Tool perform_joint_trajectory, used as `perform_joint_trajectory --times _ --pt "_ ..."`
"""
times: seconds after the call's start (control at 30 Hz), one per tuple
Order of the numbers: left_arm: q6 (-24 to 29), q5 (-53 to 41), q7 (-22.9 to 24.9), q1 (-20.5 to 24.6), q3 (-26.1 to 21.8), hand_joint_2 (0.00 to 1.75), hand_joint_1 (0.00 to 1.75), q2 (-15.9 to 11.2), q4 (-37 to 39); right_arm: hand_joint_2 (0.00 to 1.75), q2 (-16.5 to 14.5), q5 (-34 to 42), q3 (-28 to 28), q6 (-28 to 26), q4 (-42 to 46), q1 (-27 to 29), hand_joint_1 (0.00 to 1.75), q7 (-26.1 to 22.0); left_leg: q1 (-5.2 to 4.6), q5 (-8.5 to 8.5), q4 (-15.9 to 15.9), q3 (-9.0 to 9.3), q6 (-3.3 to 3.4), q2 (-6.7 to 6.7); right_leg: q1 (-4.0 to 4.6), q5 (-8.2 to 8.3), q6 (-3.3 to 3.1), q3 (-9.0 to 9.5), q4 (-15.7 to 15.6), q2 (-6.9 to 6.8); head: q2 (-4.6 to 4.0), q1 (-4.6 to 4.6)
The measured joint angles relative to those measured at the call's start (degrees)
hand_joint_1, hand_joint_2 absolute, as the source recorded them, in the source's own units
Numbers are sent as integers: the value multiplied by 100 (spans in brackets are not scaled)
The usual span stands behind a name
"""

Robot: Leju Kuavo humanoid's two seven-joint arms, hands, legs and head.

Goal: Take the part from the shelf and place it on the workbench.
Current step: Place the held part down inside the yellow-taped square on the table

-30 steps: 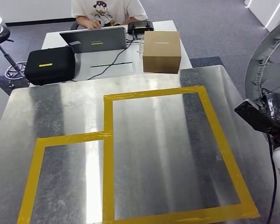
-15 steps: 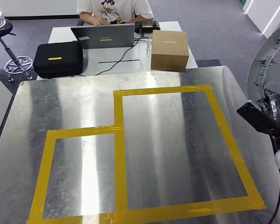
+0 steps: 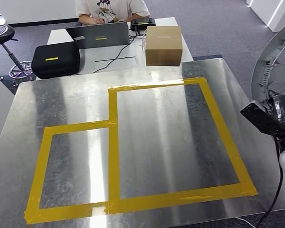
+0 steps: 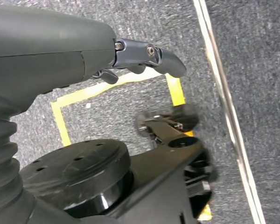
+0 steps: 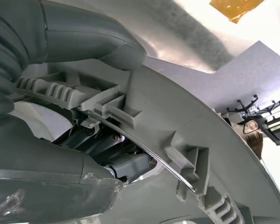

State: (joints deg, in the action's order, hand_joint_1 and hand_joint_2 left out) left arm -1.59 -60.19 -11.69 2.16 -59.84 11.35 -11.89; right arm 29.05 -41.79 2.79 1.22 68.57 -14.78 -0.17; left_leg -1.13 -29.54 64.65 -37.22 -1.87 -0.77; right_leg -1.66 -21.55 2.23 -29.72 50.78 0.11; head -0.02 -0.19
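Note:
The part (image 3: 269, 59) is a large curved grey plastic piece with ribs, held up at the right edge of the head view. My right hand (image 3: 274, 115) grips it beside the workbench's right edge; in the right wrist view the thumb (image 5: 86, 42) lies over the part (image 5: 188, 126) and darker fingers sit under it. The workbench (image 3: 152, 137) is a shiny metal top marked with yellow tape (image 3: 112, 142) in two joined rectangles, with nothing on it. My left hand (image 4: 138, 53) hangs over grey carpet, fingers apart, holding nothing.
Behind the bench stands a white desk with a laptop (image 3: 98, 35), a black case (image 3: 55, 60) and a cardboard box (image 3: 163, 45); a person (image 3: 110, 8) sits there. A stool (image 3: 1, 35) is at far left. A black cable (image 3: 277, 190) hangs by my right arm.
The whole picture has shifted, so the camera moved: the bench now sits higher and more to the left, with its near edge showing. The part and my right hand keep their place in view.

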Motion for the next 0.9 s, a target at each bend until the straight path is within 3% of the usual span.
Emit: perform_joint_trajectory --times 0.03,0.07,0.1,0.17,0.23,0.27,0.3,0.37,0.4,0.43,0.5,0.53,0.57,0.6,0.67,0.73,0.77,0.8,0.83,0.87,0.9 --pt "-2 -1 0 1 0 175 0 1 0 175 -1 -1 1 0 -1 3 159 0 8 -129 326 -76 -5 1 6 45 -5 -54 1 -4 0 1" --pt "-4 -4 0 3 0 175 0 1 0 175 -1 -1 1 0 -1 5 159 0 9 -123 442 -51 7 1 17 90 -9 -105 2 -6 0 -1" --pt "-4 -9 0 5 0 175 0 2 0 175 0 -1 1 0 -1 7 159 0 3 -6 326 86 40 1 32 135 -11 -152 0 -6 0 0" --pt "-4 -24 0 18 0 175 0 -6 -2 175 1 -2 1 0 -1 6 159 0 -45 308 -435 646 172 1 63 231 -12 -226 -19 -3 1 4" --pt "-1 -32 0 49 0 175 0 -13 -8 175 2 -3 3 0 -1 -4 159 1 -131 440 -1316 1270 309 3 87 333 2 -273 -36 1 1 -11" --pt "2 -33 0 66 0 175 0 -15 -10 175 1 -4 2 0 -1 -9 159 -1 -162 444 -1580 1439 343 4 92 393 14 -299 -47 0 1 -17" --pt "4 -33 1 77 0 175 0 -9 -11 175 2 -5 2 0 -1 -12 159 -2 -173 460 -1705 1489 355 4 102 457 32 -330 -61 0 0 -33" --pt "10 -33 2 78 -2 175 0 2 -11 175 7 -5 1 0 -3 -7 159 -3 -133 534 -1769 1395 381 4 112 454 77 -441 -38 -2 1 -32" --pt "15 -32 3 70 -3 175 0 6 -11 175 9 -5 1 0 -4 -6 159 -2 -116 592 -1786 1330 411 4 113 287 103 -531 104 0 1 -26" --pt "19 -32 4 63 -5 175 0 8 -11 175 11 -5 1 0 -6 -6 159 -2 -101 662 -1799 1256 436 5 114 9 125 -655 390 2 1 -13" --pt "22 -32 7 58 -7 175 0 8 -11 175 11 -7 -2 1 -11 -8 159 -3 -103 805 -1788 1078 464 6 110 -607 162 -919 1291 4 1 5" --pt "22 -33 7 57 -7 175 0 10 -11 175 11 -6 -3 1 -16 -6 159 -3 -102 876 -1779 986 462 6 109 -755 180 -1000 1709 4 1 9" --pt "21 -33 7 57 -7 175 0 11 -11 175 10 -5 -4 2 -21 -4 159 -3 -100 943 -1767 894 454 7 107 -752 195 -1004 1969 4 1 11" --pt "21 -33 8 56 -7 175 0 12 -11 175 10 -5 -4 2 -25 -5 159 -3 -93 1010 -1753 801 441 8 103 -623 211 -905 2018 4 0 14" --pt "20 -33 8 57 -8 175 0 12 -11 175 10 -5 -4 2 -27 -10 159 -2 -74 1134 -1718 640 391 7 80 -313 257 -368 1471 4 0 15" --pt "21 -33 8 61 -9 175 0 6 -13 175 8 -5 -7 2 -25 -30 159 -4 -76 1233 -1671 518 335 3 52 -340 285 379 469 19 0 22" --pt "23 -35 7 67 -9 175 0 3 -14 175 5 -5 -8 3 -24 -42 159 -5 -87 1289 -1652 469 315 0 48 -428 266 612 105 30 1 22" --pt "28 -39 5 66 -9 175 0 -1 -15 175 3 -5 -10 4 -23 -49 159 -6 -96 1348 -1640 413 307 -1 54 -490 230 714 -110 40 1 25" --pt "37 -43 2 60 -9 175 0 -4 -15 175 -2 -5 -13 7 -26 -46 159 -4 -94 1398 -1634 363 299 -2 53 -499 177 686 -161 41 1 24" --pt "45 -48 -1 46 -9 175 0 -6 -15 175 -5 -5 -15 11 -28 -35 159 -2 -90 1366 -1589 303 273 -2 48 -461 129 626 -142 41 1 22" --pt "52 -51 -4 29 -9 175 0 -6 -15 175 -7 -3 -18 14 -31 -23 159 1 -78 1228 -1452 220 234 0 38 -415 81 563 -129 37 0 15"
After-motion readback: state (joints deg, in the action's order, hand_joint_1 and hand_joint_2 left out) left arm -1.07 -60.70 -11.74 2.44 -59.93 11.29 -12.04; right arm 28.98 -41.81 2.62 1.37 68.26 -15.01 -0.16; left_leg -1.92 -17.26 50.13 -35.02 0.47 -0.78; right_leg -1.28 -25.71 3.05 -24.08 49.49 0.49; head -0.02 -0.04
